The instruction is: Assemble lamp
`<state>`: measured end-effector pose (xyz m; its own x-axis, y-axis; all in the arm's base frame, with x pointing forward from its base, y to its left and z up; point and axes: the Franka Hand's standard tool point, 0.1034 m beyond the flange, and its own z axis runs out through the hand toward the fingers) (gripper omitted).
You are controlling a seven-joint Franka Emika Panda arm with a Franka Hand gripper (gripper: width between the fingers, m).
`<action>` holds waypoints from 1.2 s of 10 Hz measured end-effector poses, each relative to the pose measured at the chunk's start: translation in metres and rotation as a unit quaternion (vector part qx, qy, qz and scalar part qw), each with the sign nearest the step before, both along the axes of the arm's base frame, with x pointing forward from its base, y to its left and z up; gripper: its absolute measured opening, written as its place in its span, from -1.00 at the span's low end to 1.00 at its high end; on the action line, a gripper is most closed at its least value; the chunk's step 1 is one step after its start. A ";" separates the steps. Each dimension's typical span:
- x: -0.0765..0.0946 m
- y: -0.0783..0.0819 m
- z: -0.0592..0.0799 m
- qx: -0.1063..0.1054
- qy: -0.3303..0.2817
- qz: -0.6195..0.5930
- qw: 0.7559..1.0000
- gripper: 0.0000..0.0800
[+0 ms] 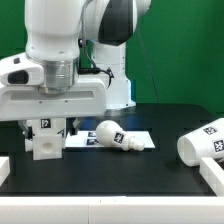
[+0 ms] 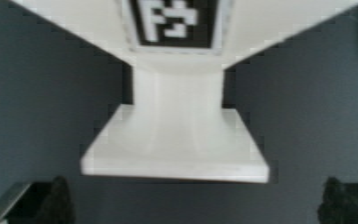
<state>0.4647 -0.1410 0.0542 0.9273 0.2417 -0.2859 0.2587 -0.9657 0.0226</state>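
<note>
The white lamp base (image 1: 46, 146), a blocky part with a tag on top, lies on its side on the black table at the exterior view's left. In the wrist view the base (image 2: 176, 140) fills the middle, its tag at the far end. My gripper (image 1: 48, 130) hangs right over the base, open, with a dark finger on each side. In the wrist view my gripper (image 2: 197, 205) has its fingertips (image 2: 41, 204) wide apart and nothing between them. The round bulb (image 1: 112, 135) lies on its side to the right of the base. The tapered shade (image 1: 204, 146) lies on its side at the far right.
The marker board (image 1: 140, 139) lies flat under and behind the bulb. A white raised piece (image 1: 5, 167) sits at the table's front left and another (image 1: 212, 172) at the front right, below the shade. The arm's white pedestal (image 1: 118, 85) stands behind.
</note>
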 end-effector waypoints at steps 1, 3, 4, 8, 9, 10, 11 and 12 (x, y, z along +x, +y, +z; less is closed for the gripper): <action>0.007 0.001 0.006 -0.008 0.007 0.003 1.000 0.75; 0.022 0.002 0.011 -0.019 0.003 -0.008 1.000 0.75; 0.012 0.011 0.004 -0.026 0.015 -0.053 0.998 0.75; 0.002 0.017 0.001 -0.036 0.155 -0.048 0.986 0.75; 0.004 0.012 0.001 -0.040 0.202 -0.040 0.978 0.75; 0.012 0.008 0.004 -0.052 0.237 -0.032 0.970 0.75; 0.017 0.006 0.002 -0.061 0.252 -0.024 0.965 0.75; 0.010 0.006 -0.001 -0.074 0.284 -0.036 0.955 0.75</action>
